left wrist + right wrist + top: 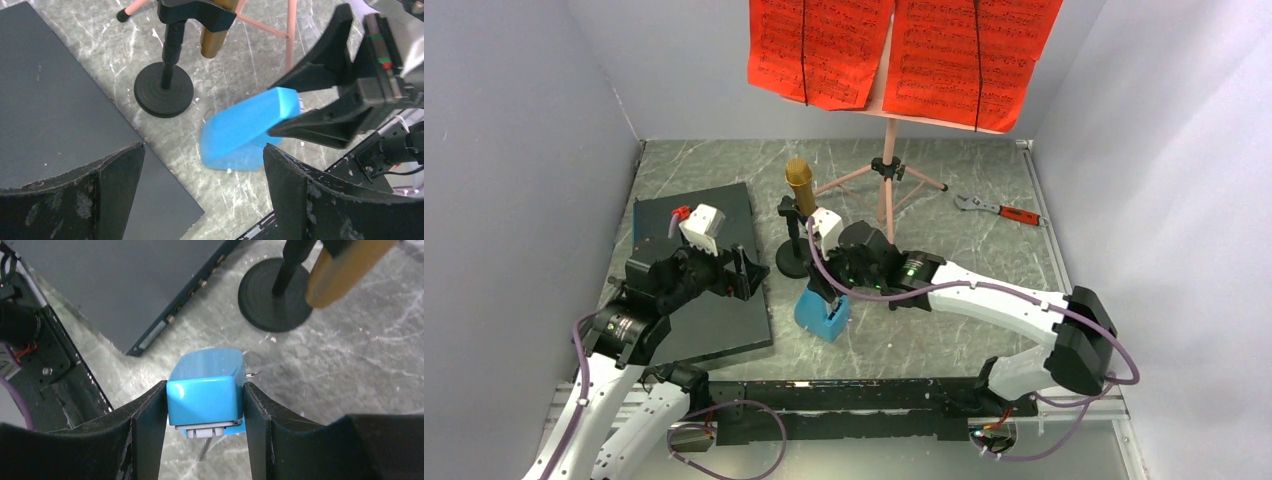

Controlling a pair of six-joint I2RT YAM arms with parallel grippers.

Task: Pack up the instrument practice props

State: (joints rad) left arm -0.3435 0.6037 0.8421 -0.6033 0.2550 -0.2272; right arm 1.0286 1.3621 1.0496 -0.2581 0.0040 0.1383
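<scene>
The small blue metronome (824, 316) hangs tilted above the table, in front of the microphone stand. My right gripper (205, 410) is shut on it, both fingers pressed on its sides (205, 390). It also shows in the left wrist view (245, 131). My left gripper (202, 185) is open and empty, above the slab's right edge, left of the metronome. The gold microphone (799, 184) stands on its black round base (790, 264). The pink music stand (886, 185) stands at the back with red sheet-music pages (904, 50) on its desk.
A large dark flat slab (699, 300) lies at the left, under my left arm. A red-handled wrench (1001, 210) lies at the back right. Grey walls close in the left, back and right. A black rail (844, 395) runs along the near edge.
</scene>
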